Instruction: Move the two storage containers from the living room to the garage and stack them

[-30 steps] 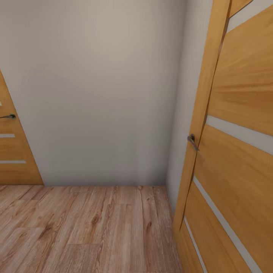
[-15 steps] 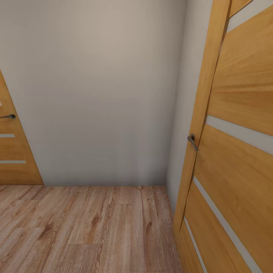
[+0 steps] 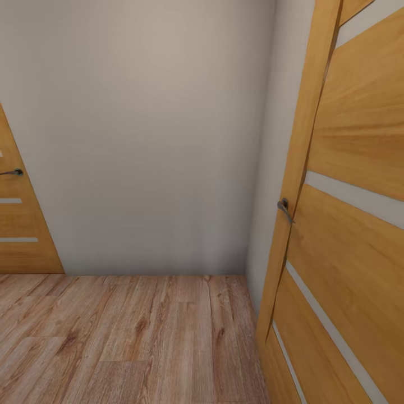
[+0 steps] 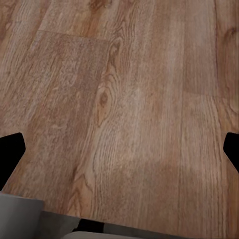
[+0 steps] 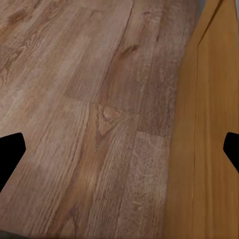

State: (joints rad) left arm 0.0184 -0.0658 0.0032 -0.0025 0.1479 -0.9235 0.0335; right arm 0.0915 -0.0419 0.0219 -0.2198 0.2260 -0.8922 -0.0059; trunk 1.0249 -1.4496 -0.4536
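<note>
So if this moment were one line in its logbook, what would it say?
place: wood plank floor, beige wall ahead | doors: wooden door right, second door left | left gripper: open, empty | right gripper: open, empty

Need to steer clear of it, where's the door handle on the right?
In the head view, the handle sits on the right door's edge, beside the beige wall, above the wood floor.

I face a wall [image 3: 146, 140] that rises from the far edge of the plank floor [image 3: 129, 336]. A closed door [image 3: 348, 224] stands at my right, its handle [image 3: 284, 209] on the edge toward the wall. A second door [image 3: 19, 224] with its own handle [image 3: 11, 173] stands at the far left. Both my wrists hang over the planks; the right one is beside the closed door's foot [image 5: 209, 149].
</note>
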